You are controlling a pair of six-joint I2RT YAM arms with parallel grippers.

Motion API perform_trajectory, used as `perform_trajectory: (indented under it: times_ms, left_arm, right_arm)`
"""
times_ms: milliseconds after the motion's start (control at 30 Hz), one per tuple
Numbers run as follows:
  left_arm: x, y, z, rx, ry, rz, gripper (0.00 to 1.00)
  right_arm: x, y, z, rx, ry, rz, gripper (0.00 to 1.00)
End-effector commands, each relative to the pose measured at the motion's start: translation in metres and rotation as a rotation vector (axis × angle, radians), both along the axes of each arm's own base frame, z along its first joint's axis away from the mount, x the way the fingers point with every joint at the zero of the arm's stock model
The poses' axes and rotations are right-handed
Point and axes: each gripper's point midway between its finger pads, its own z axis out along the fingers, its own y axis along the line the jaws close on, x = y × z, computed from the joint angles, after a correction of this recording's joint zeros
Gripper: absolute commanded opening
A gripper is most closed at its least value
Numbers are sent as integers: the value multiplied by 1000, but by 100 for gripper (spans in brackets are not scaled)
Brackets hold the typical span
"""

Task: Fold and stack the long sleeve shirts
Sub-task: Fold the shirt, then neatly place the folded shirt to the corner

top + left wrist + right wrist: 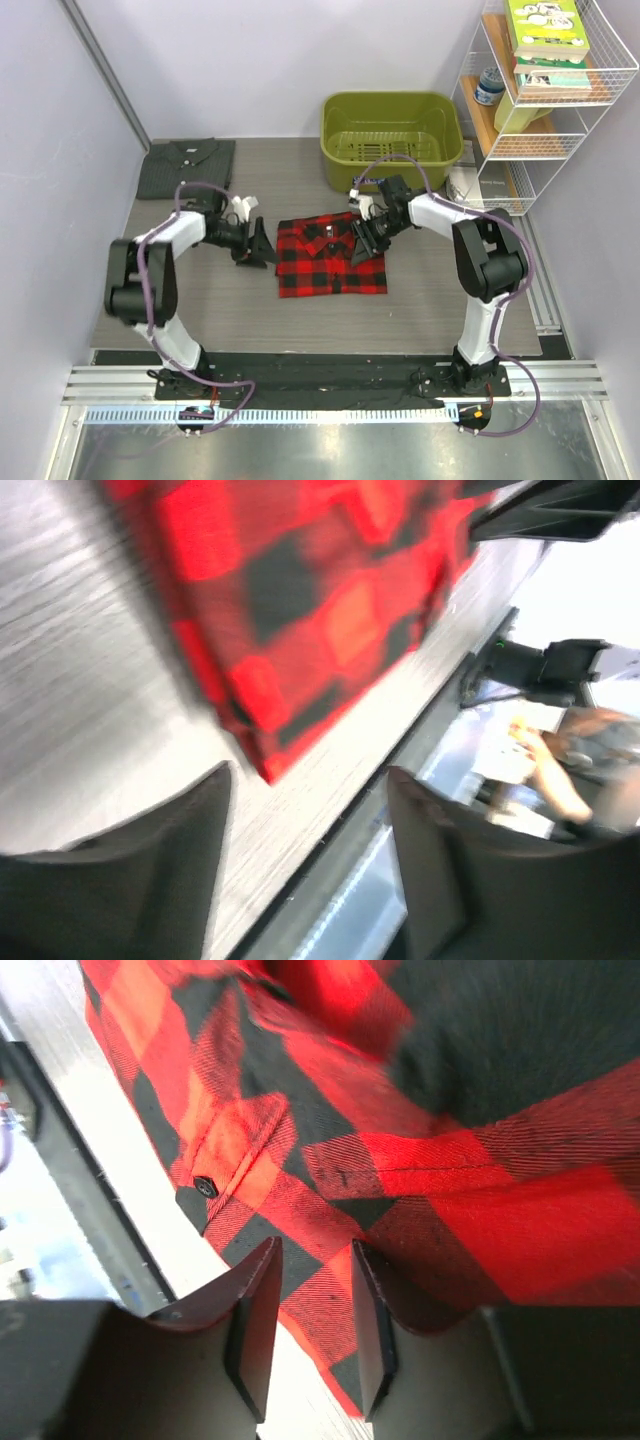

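Presently the left gripper [310, 780] has its jaws spread wide and empty, with the folded red-and-black plaid shirt [330, 262] just ahead of its fingertips. The right gripper [315, 1250] sits over that shirt's edge, its fingers drawn to a narrow gap; whether they pinch cloth I cannot tell. The folded charcoal grey shirt [185, 167] lies well apart from both.

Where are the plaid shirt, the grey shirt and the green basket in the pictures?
plaid shirt [320, 270], top view, lower half of the fabric.
grey shirt [185, 168], top view, middle of its front.
green basket [392, 177], top view, its near wall.
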Motion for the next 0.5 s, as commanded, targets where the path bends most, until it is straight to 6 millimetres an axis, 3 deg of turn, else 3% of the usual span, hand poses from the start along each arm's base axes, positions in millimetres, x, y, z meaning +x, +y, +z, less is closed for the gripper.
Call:
perform_trajectory:
  times_ms: [0, 33, 67, 100, 133, 167, 233, 367, 467]
  left_arm:
    - [17, 32, 72, 142, -396, 48, 72]
    - [24, 43, 81, 168, -429, 119, 79]
    - [37, 66, 92, 195, -463, 227, 99]
    - [47, 78, 110, 221, -538, 299, 100]
    - [52, 85, 119, 208, -508, 392, 100]
    - [56, 92, 126, 198, -504, 442, 100]
    - [65, 98, 134, 213, -460, 495, 100]
    - [65, 109, 121, 225, -328, 518, 100]
    - [55, 113, 103, 214, -279, 536, 100]
  right_arm:
    - [8, 20, 78, -4, -313, 101, 43]
    - [14, 26, 81, -39, -391, 104, 44]
    - [-1, 48, 87, -37, -438, 158, 45]
    - [-3, 58, 94, -40, -492, 163, 45]
    - [5, 68, 96, -63, -580, 151, 46]
    - [-13, 92, 95, -54, -628, 225, 46]
    - [-16, 121, 92, -36, -713, 265, 47]
    - [-43, 180, 73, -38, -751, 367, 48]
    - [-47, 205, 52, -28, -761, 394, 49]
